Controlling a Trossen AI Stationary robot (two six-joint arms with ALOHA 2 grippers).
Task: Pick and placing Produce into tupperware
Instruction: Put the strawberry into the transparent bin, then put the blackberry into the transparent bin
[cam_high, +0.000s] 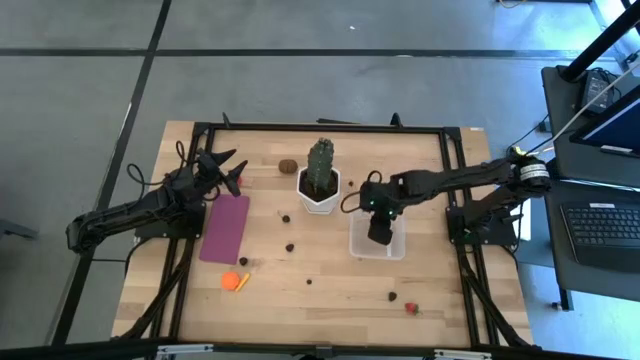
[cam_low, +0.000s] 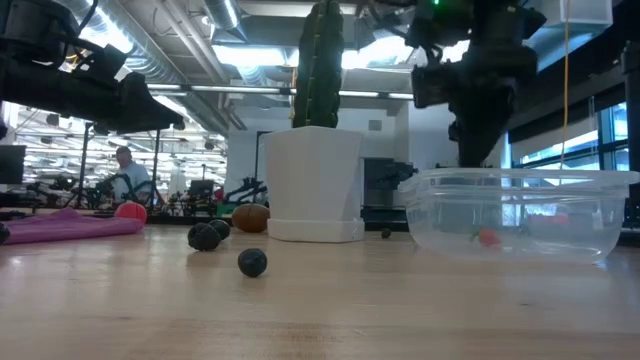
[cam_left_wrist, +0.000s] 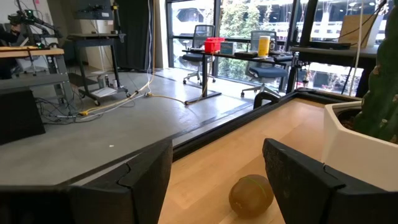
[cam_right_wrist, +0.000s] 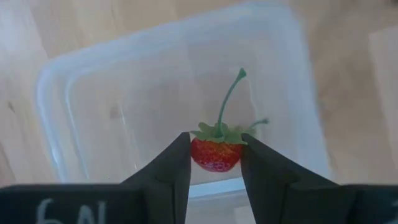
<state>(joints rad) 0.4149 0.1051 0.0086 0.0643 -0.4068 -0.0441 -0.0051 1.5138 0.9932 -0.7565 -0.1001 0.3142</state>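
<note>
We take the white pot (cam_high: 319, 192) with the green cactus (cam_high: 321, 160) as our landmark on the wooden bench (cam_high: 330, 290). The clear tupperware (cam_high: 378, 240) stands just beside the pot, on the side of the right arm and a little nearer to the front edge of the bench. We see the right hand (cam_right_wrist: 215, 158) directly above the tupperware, pointing down into it. Its two dark fingers (cam_right_wrist: 171, 168) are clamped on a small red strawberry (cam_right_wrist: 216, 152) with a green stem, so the fruit sits exactly between the fingertips, over the inside of the box. In the low view a small red piece (cam_low: 488, 238) shows through the clear wall of the box, low inside it.

The left hand (cam_high: 228, 172) waits well apart from the pot, on its other side, above the far end of the purple mat (cam_high: 226, 228). Its fingers (cam_left_wrist: 134, 180) stand apart and hold nothing. In the left wrist view the brown kiwi-like oval (cam_left_wrist: 251, 195) lies on the bench in front of them, near the pot.

More produce lies loose on the bench. Dark berries (cam_high: 290, 246) lie in front of the pot, one near the mat. The orange piece (cam_high: 234, 281) lies near the front end of the mat. One red piece (cam_high: 411, 308) and a dark berry (cam_high: 393, 296) lie in front of the tupperware.
</note>
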